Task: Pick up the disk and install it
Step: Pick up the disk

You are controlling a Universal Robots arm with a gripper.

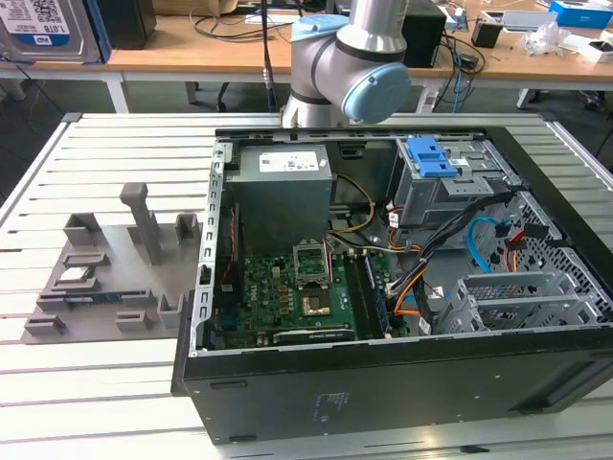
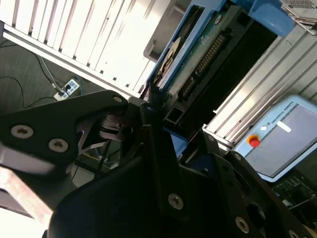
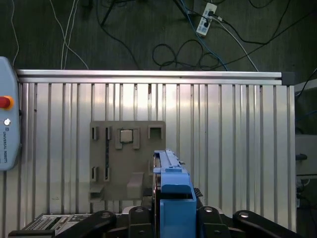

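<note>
The disk (image 3: 171, 188) is between my gripper's (image 3: 171, 218) black fingers, held edge-on, with its blue caddy facing the first wrist view. In the second wrist view the disk (image 2: 198, 54) shows its green circuit board, connector row and blue frame, with the gripper (image 2: 153, 106) shut on its near end. I hold it high above the slatted table (image 3: 233, 148), close to the grey fixture plate (image 3: 126, 158). In the exterior view the arm's elbow (image 1: 354, 57) rises behind the open computer case (image 1: 383, 383).
The case lies open on the table, showing a motherboard (image 1: 297, 297), a power supply (image 1: 283, 187) and a grey drive cage with a blue latch (image 1: 431, 158). A small silver chip (image 3: 127, 136) sits on the fixture plate. A teach pendant (image 3: 6, 121) lies at the table's edge.
</note>
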